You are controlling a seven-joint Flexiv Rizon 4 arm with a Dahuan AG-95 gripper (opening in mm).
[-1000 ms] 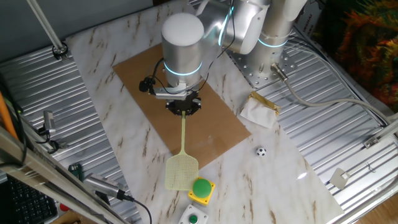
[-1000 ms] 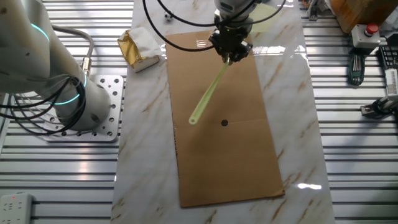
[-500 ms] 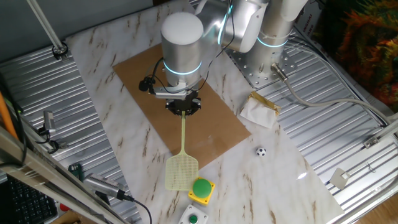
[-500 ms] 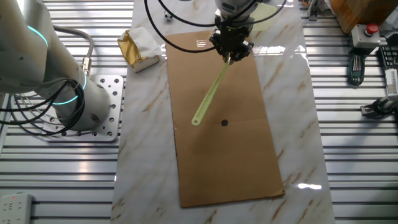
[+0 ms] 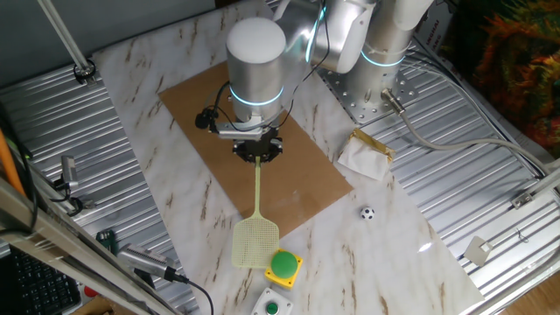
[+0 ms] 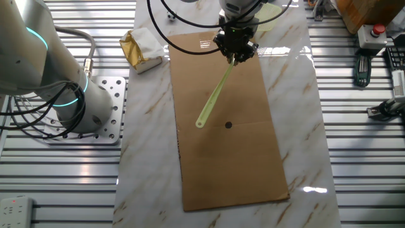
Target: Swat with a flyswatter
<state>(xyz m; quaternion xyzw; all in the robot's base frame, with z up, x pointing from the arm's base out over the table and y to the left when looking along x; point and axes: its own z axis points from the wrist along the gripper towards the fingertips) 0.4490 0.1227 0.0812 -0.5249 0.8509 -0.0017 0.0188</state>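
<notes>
1. Where the marble table (image 5: 157, 105) spreads widest, a brown sheet (image 5: 210, 114) lies across it.
2. Over that sheet the gripper (image 5: 258, 154) points down, clamped on the flyswatter (image 5: 258, 197) partway along its handle.
3. Its mesh head (image 5: 255, 241) reaches past the sheet's edge, touching a yellow box with a green button (image 5: 284, 265).
4. From the other fixed view, the handle's free end (image 6: 200, 123) slants above the sheet beside a small dark spot (image 6: 228, 125).
</notes>
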